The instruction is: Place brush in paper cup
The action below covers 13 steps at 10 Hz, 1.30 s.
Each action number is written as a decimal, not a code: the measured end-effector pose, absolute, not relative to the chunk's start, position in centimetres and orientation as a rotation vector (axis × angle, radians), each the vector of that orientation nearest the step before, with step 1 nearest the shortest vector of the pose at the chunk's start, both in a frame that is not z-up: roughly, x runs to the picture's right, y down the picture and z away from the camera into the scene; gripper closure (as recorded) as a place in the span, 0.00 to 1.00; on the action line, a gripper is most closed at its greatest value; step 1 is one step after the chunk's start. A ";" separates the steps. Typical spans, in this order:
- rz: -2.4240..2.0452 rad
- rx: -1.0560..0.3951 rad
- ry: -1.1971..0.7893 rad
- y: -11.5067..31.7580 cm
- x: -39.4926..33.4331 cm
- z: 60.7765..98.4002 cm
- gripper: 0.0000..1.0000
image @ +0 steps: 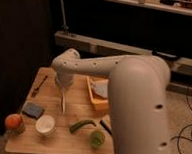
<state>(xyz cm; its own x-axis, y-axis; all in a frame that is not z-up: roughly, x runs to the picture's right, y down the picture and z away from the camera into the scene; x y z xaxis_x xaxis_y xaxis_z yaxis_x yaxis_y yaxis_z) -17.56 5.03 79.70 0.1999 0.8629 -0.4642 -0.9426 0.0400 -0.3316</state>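
Observation:
My gripper (63, 87) hangs over the middle of the wooden table (59, 143), at the end of the white arm that reaches in from the right. It is shut on the brush (63, 102), which hangs down from it as a thin pale stick, its lower end just above the tabletop. The brush's bristle head is hidden by the gripper. The paper cup (45, 124) stands upright at the table's front left, below and slightly left of the brush's lower end, a short gap away.
A blue sponge (32, 109) and an orange fruit (14, 121) lie left of the cup. A green vegetable (82, 124) and a small green cup (97, 138) sit to its right. A dark utensil (38, 86) lies far left, and a yellow tray (96, 97) at right.

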 end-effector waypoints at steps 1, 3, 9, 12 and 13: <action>1.399 -0.641 0.117 4.2 -17.0 78.0 1.00; 1.420 -0.594 -0.007 2.9 -15.1 73.3 1.00; 1.358 -0.608 -0.167 4.3 -14.3 70.0 1.00; 1.342 -0.615 -0.203 5.0 -14.0 69.2 1.00; 1.319 -0.608 -0.238 5.2 -15.0 69.0 1.00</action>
<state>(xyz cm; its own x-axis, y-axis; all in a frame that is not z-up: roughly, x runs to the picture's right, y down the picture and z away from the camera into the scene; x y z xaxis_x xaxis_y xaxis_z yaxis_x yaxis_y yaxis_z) -14.96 5.18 69.03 0.2526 0.9520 -0.1728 -0.8316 0.1223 -0.5418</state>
